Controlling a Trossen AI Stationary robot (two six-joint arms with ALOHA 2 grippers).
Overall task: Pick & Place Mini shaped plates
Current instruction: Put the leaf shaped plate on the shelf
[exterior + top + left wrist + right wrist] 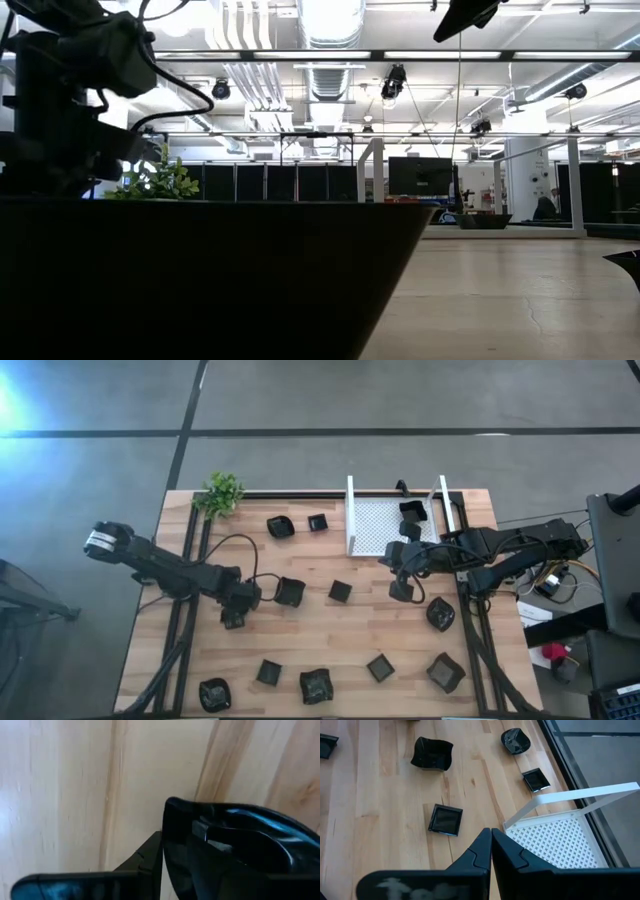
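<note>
We see the left claw (236, 610) at centre-left of the high view, low over the wooden bench (300, 645). Its wrist view shows a glossy black dish (240, 850) filling the space at its fingers, one finger inside the rim, so we judge the claw is about to close on that dish's wall. In the high view this reads as the small dish lying just below the claw head, at its fingers.

The right claw (404, 588) sits right of centre, just below the white mesh tray (352, 520), with its fingers pressed together and nothing between them.

The tray, in the upper centre-right, already holds one dish (410, 518). So the move ahead, as we judge it, turns on this: the tray lies up and to the right of the left claw, across the bench, and the right arm is far nearer to it.

The other plates are scattered: a flat square one (340, 591) mid-bench, two near the plant (222, 493), a crumpled-edged row along the bottom (316, 685). All are shiny and dark against pale grained wood; the tray is perforated, with upright walls.
</note>
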